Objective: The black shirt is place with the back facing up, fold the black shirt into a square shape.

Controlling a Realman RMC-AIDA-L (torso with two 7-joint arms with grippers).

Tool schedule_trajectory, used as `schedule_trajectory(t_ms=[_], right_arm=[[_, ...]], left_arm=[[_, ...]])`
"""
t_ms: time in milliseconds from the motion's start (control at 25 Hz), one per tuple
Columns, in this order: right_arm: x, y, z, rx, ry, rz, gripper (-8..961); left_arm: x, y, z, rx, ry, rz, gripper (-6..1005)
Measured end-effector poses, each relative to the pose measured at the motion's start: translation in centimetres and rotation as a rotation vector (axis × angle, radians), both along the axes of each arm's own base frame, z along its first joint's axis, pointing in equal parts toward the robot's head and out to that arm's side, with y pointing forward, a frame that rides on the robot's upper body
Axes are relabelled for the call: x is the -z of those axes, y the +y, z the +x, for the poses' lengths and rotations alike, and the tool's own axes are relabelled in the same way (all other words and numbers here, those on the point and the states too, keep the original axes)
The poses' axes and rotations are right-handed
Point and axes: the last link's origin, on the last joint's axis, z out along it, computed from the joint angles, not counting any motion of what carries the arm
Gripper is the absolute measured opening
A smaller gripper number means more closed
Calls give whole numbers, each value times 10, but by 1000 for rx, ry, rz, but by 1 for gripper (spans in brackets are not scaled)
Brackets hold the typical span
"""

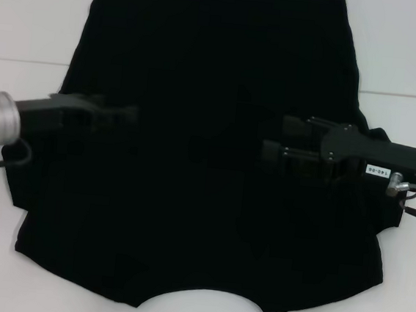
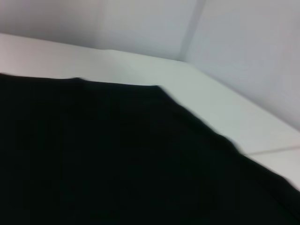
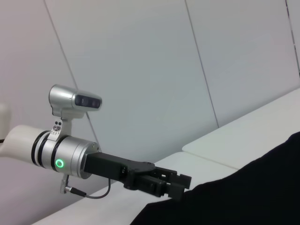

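The shirt (image 1: 207, 163) is lying spread flat on the white bench (image 1: 29, 21), covering most of it from the far edge to the near edge, with the curved neckline at the near edge and the straight hem at the far side. Its plain black back is facing up, so folds and seams are hard to make out, and no lettering is showing. The far edge of the cloth is reaching the top of the head view.

The left gripper (image 1: 127, 111) is reaching in from the bench's left edge over the shirt's left half. Black against black, its fingers are blurring into the cloth, and whether they are open or closed cannot be told. In the right wrist view it (image 3: 180, 185) is hanging at the cloth's edge, and its finger ends are in plain view there in front of the shirt (image 3: 243, 192).

The right gripper (image 1: 275, 151) is reaching in from the right edge over the shirt's right half. Its jaws are faintly visible against the dark fabric, and they are open.

The left wrist view is showing only the shirt (image 2: 117, 159) and the bench (image 2: 140, 65).
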Motion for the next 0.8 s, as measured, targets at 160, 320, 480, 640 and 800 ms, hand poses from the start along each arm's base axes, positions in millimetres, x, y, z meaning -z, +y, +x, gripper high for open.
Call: schedule_trajectory(t_ms=[160, 320, 480, 640, 800], right_arm=[[2, 3, -4, 4, 9, 10, 850], [3, 5, -6, 13, 13, 11, 851], [3, 6, -6, 19, 17, 17, 850], [3, 6, -4, 26, 14, 22, 850], [3, 6, -4, 26, 13, 24, 850]], left_arm=[[-22, 9, -20, -167, 13, 68, 890], [-37, 9, -37, -302, 24, 99, 890], [-51, 4, -55, -425, 29, 137, 890], [-63, -3, -73, -514, 23, 193, 891], [-65, -10, -84, -553, 25, 206, 891]])
